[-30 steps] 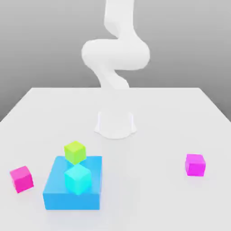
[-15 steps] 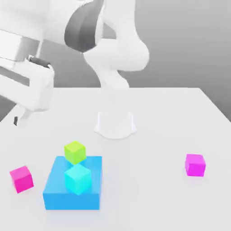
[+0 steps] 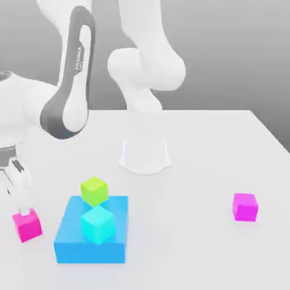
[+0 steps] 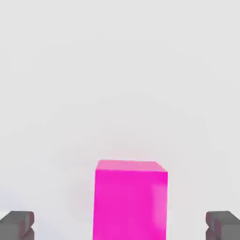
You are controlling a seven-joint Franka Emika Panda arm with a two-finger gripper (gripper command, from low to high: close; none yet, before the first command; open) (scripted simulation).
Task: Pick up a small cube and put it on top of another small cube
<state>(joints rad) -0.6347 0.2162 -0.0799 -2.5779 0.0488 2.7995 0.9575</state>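
The small hot-pink cube (image 3: 27, 224) lies near the white table's (image 3: 198, 170) front edge at the exterior view's left. The two-finger gripper (image 4: 120, 226), jaws spread apart, should be lowered centred astride it before being closed.

Hand (image 3: 21, 210) just above small cube (image 3: 28, 225), beside the block (image 3: 90, 246).
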